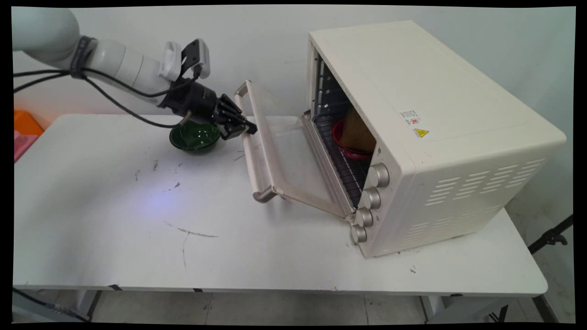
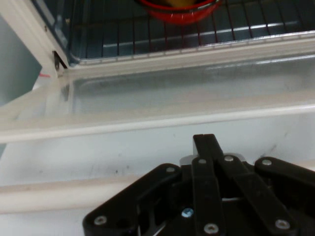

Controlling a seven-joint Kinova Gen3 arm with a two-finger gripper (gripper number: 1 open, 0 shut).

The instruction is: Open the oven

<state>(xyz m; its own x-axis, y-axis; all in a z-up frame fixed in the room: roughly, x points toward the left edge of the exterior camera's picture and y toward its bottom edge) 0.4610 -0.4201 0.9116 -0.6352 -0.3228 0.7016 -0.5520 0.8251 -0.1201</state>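
Now the hand (image 1: 245,128), fingers pressed together, sits just beside the handle (image 1: 253,151) of the oven door (image 1: 293,156), which hangs open leftward, its handle running near to far. Behind the hand a green bowl (image 1: 195,136) rests on the worktop (image 1: 114,220). Through the hand's own camera, a red bowl (image 2: 179,11) on the oven (image 1: 435,128) rack shows more plainly.

Yellow warning triangle sticker (image 1: 421,133) on oven (image 1: 440,114)
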